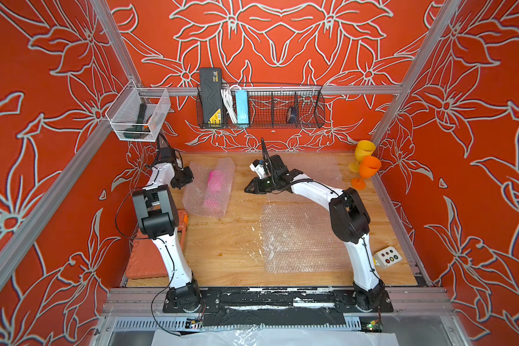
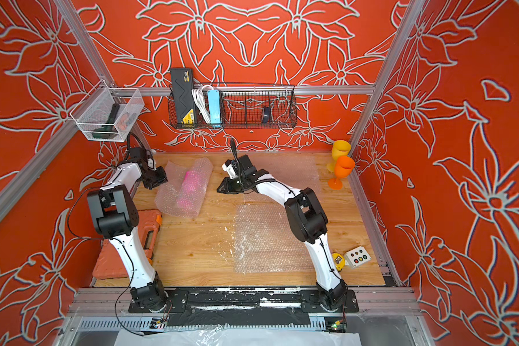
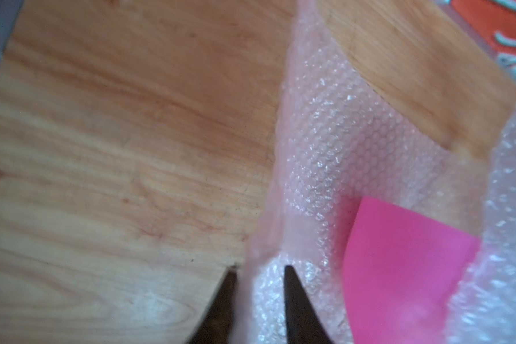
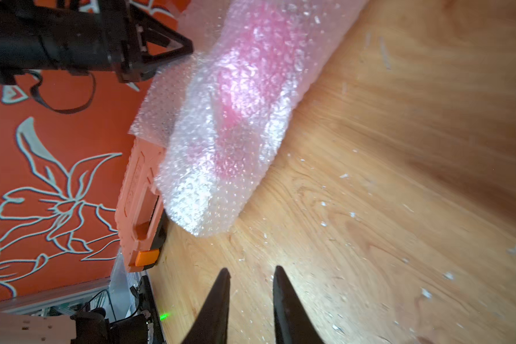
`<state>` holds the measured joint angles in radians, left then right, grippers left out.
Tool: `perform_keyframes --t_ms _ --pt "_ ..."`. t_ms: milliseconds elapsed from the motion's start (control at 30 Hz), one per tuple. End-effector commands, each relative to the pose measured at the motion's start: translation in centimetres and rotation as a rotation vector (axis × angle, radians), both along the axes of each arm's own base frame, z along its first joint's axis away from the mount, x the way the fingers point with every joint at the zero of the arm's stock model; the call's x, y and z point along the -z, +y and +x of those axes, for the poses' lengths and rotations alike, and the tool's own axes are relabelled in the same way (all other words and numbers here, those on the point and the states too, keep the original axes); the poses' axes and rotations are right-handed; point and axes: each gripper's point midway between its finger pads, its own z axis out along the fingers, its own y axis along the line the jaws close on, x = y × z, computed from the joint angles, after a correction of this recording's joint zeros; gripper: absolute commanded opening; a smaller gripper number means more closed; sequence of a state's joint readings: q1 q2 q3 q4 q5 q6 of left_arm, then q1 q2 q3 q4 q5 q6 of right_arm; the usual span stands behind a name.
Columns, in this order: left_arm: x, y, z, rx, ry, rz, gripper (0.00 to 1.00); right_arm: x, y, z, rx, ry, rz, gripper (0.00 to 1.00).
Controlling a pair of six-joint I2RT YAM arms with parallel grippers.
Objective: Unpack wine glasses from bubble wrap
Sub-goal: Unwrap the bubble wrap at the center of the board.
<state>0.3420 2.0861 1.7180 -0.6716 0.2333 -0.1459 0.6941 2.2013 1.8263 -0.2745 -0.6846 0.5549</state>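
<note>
Nearest, a flat bubble sheet (image 1: 300, 236) is lying emptied. Mid-table, the left gripper (image 3: 259, 274) is straddling the roll's (image 1: 209, 188) edge, fingers slightly apart, probably to peel it; the pink goblet (image 3: 399, 268) is sitting inside. The right gripper (image 4: 251, 274) is hovering beside it, parted, empty. Farther back, the orange goblet (image 1: 367, 170) and yellow goblet (image 1: 363, 151) are standing unwrapped.

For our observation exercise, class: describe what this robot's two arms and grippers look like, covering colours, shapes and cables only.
Both arms have white, smooth link shells joined by chunky black joint housings, on black bases. Thin black cables run along the shells and loop free beside the left arm; the right arm's stays close to it. The left gripper is black with triangular, open-framed fingers. The right gripper shows two black fingers tapering to points.
</note>
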Motion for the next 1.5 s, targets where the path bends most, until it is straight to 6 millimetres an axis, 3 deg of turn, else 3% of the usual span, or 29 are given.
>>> perform_keyframes --t_ms 0,133,267,367,533,600,700,800,1000,1200,1300,1467 --pt "-1.2 -0.4 -0.3 0.007 -0.021 -0.021 0.39 -1.7 3.1 -1.3 -0.066 -0.032 0.032 0.27" --pt "-4.0 -1.0 -0.3 0.012 -0.095 -0.02 0.49 -2.5 6.1 -2.3 -0.104 -0.046 0.057 0.27" --pt "-7.0 -2.2 -0.9 0.026 -0.176 -0.035 0.52 -3.2 9.0 -3.2 -0.131 -0.072 0.082 0.29" --pt "-8.2 -2.7 -1.7 0.013 -0.208 -0.044 0.54 -3.3 11.2 -3.1 -0.129 -0.09 0.108 0.3" --pt "-10.5 -2.4 -2.3 -0.034 -0.254 -0.057 0.54 -2.2 14.5 -2.6 -0.114 -0.093 0.14 0.33" --pt "-10.5 -3.2 -2.3 -0.018 -0.272 -0.101 0.53 -2.3 15.7 -2.3 -0.102 -0.099 0.167 0.34" --pt "-8.4 -4.3 -2.7 0.005 -0.235 -0.165 0.52 -1.7 16.4 -1.1 -0.055 -0.095 0.197 0.36" --pt "-6.9 -4.7 -3.1 0.017 -0.207 -0.184 0.51 -0.7 16.3 -0.5 -0.022 -0.098 0.175 0.37" --pt "-6.3 -5.8 -3.4 0.04 -0.216 -0.235 0.5 0.4 14.1 0.9 0.007 -0.088 0.113 0.37" --pt "-4.4 -8.7 -3.8 0.087 -0.189 -0.31 0.48 3.5 12.0 0.6 -0.003 -0.072 0.014 0.37" --pt "-3.6 -9.3 -4.0 0.096 -0.17 -0.3 0.48 4.0 10.2 0.7 0.017 -0.078 -0.006 0.37" --pt "-3.3 -10.0 -4.2 0.114 -0.162 -0.287 0.48 4.0 5.7 2.3 0.104 -0.071 -0.01 0.37"
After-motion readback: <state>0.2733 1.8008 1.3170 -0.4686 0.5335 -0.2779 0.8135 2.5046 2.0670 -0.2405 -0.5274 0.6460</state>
